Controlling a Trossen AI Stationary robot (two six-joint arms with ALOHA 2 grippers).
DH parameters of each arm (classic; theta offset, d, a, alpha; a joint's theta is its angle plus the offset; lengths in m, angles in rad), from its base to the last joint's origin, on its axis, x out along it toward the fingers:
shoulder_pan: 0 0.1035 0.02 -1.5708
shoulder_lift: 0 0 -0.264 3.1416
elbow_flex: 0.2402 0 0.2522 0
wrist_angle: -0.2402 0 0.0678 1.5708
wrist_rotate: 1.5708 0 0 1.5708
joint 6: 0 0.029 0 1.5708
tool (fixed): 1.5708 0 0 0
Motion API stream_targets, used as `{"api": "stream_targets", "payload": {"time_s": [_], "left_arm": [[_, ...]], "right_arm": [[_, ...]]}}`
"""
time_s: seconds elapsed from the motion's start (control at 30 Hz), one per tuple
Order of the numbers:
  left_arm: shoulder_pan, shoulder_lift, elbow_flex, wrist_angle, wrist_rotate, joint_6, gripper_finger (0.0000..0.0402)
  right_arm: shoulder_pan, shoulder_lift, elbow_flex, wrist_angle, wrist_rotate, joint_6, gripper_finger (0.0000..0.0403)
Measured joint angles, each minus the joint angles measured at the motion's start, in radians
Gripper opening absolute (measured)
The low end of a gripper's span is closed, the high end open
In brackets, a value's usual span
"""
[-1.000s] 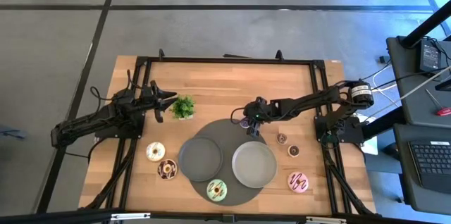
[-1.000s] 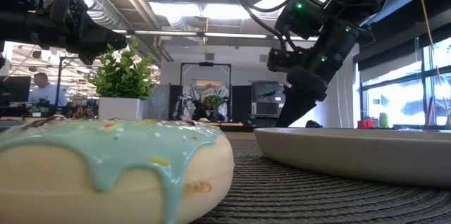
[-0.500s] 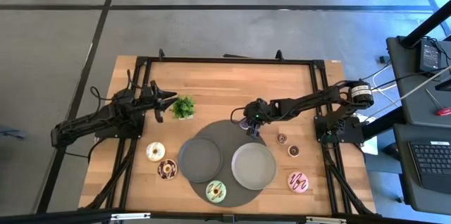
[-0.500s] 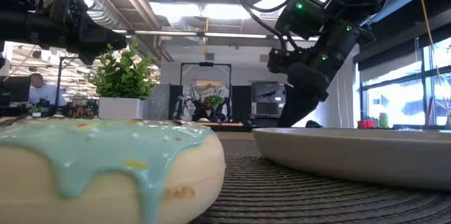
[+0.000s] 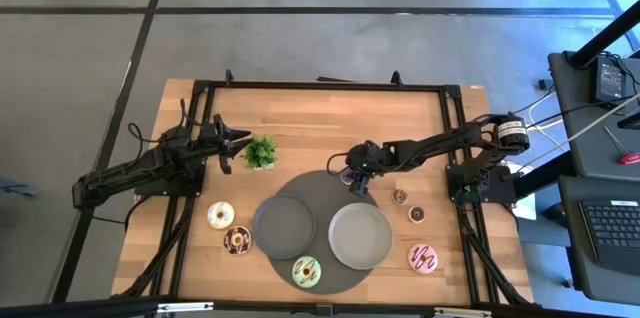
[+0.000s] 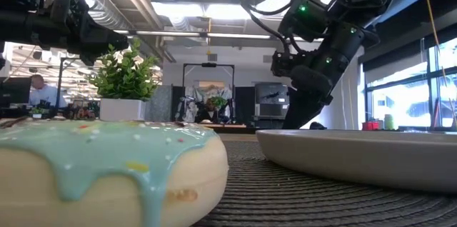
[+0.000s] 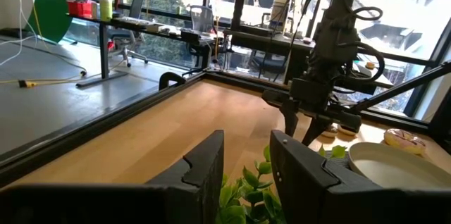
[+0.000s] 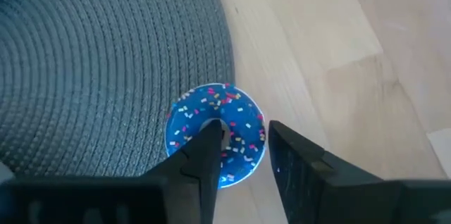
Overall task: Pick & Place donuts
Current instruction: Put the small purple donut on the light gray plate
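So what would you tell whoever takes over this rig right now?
Left tool: open, waiting by the plant, holding nothing.
Right tool: open, low over the tiny sprinkled donut at the mat's edge, one finger above its hole, not gripping yet.
Other donuts: white and chocolate on the wood on the left side; green on the mat; tan, brown and pink on the wood on the right side.
Done: nothing placed; both grey plates hold nothing.
Left: all seven donuts, probably starting with the sprinkled one.
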Motion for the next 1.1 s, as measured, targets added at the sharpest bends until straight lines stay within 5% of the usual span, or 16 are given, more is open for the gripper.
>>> {"api": "stream_targets", "payload": {"time_s": [0.2, 0.47, 0.67, 0.93, 1.1], "left_arm": [[0.0, 0.0, 0.0, 0.0, 0.0, 0.0, 0.0112], [0.0, 0.0, 0.0, 0.0, 0.0, 0.0, 0.0111], [0.0, 0.0, 0.0, 0.0, -0.001, 0.0, 0.0111], [0.0, 0.005, 0.0, 0.004, -0.001, 0.0, 0.0112], [0.0, 0.006, 0.0, 0.0, -0.001, 0.0, 0.0112]], "right_arm": [[0.0, 0.001, 0.0, -0.001, 0.002, -0.001, 0.0113], [0.0, -0.003, 0.001, -0.004, 0.002, -0.061, 0.0052], [0.02, -0.033, 0.083, -0.152, 0.002, -0.086, 0.0031], [0.214, -0.037, 0.204, -0.359, -0.077, -0.021, 0.0031], [0.375, -0.037, 0.204, -0.34, -0.001, 0.078, 0.0031]]}}
